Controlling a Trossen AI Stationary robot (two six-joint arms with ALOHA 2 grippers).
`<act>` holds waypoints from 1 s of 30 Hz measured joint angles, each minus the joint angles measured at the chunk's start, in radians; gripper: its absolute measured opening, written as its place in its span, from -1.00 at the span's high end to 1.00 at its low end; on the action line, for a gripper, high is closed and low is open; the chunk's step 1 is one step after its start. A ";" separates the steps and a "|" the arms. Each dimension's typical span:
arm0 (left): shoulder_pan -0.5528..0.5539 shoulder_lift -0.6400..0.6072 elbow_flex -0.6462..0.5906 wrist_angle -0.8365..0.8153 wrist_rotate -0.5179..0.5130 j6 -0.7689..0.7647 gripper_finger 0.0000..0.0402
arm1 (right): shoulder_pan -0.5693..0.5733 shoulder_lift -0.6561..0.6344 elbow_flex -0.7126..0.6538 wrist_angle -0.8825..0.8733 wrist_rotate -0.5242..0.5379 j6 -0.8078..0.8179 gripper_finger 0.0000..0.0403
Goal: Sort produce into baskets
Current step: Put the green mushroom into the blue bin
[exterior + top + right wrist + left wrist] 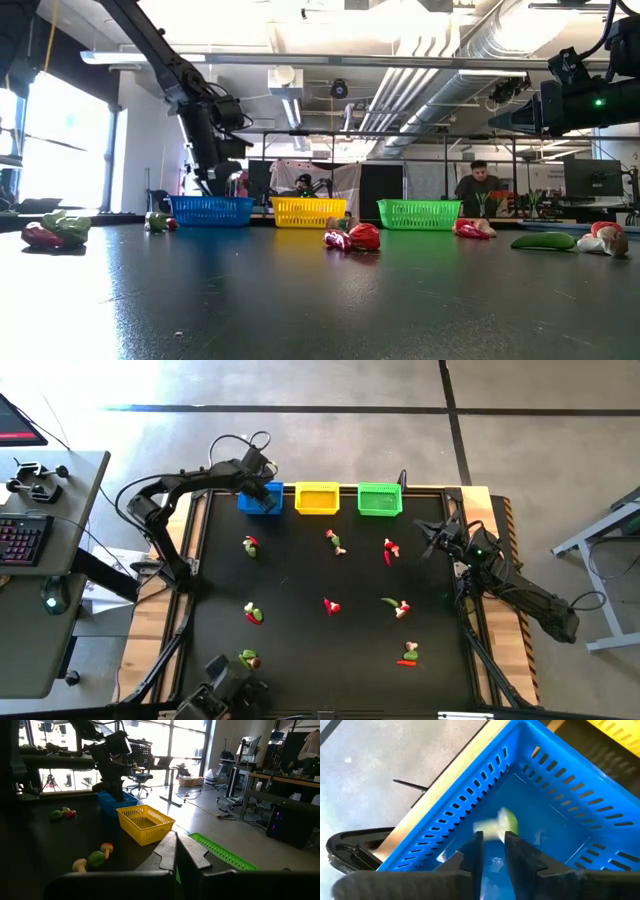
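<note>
Left hand (262, 488) poised over the blue basket (260, 500) at the tabletop's (300, 650) eleven o'clock corner, fingers (472, 851) set slightly apart with nothing pinched between them. Just beyond the fingertips, a pale green-and-whitish piece (497, 826), blurred, probably dropping into or already lying on the basket floor. Right hand (432, 542) idle near three o'clock, fingers pressed together, beside the green basket (379, 499).

Yellow basket (316, 498) at twelve o'clock. Remaining produce scattered over the black mat: a red-and-whitish cluster at centre, red-and-green ones toward nine o'clock (250, 545), toward seven o'clock (247, 658) and toward five o'clock (407, 653).

Likely light, stiff little plastic toys, smooth and prone to skate or roll; best pinched across the widest part, squarely from above.

Only the left wrist view looks inside the blue basket; from overhead, hidden by the arm. Only the low view (352, 238) gives the pieces' height off the mat.
</note>
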 joint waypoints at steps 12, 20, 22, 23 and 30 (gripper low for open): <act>0.000 -0.012 -0.030 0.073 0.000 0.089 0.64 | 0.000 0.000 0.000 0.000 0.000 0.000 1.00; -0.008 -0.100 -0.141 0.345 0.018 -0.057 0.97 | 0.000 0.000 0.000 0.000 0.000 0.000 1.00; -0.019 -0.135 -0.184 0.424 0.018 -0.086 0.96 | 0.000 0.000 0.000 0.000 0.000 0.000 1.00; -0.026 -0.154 -0.209 0.464 0.018 -0.094 0.96 | 0.000 0.000 0.000 0.000 0.000 0.000 1.00; -0.125 -0.299 -0.377 0.667 0.077 -0.124 1.00 | 0.000 0.000 0.000 0.000 0.000 0.000 1.00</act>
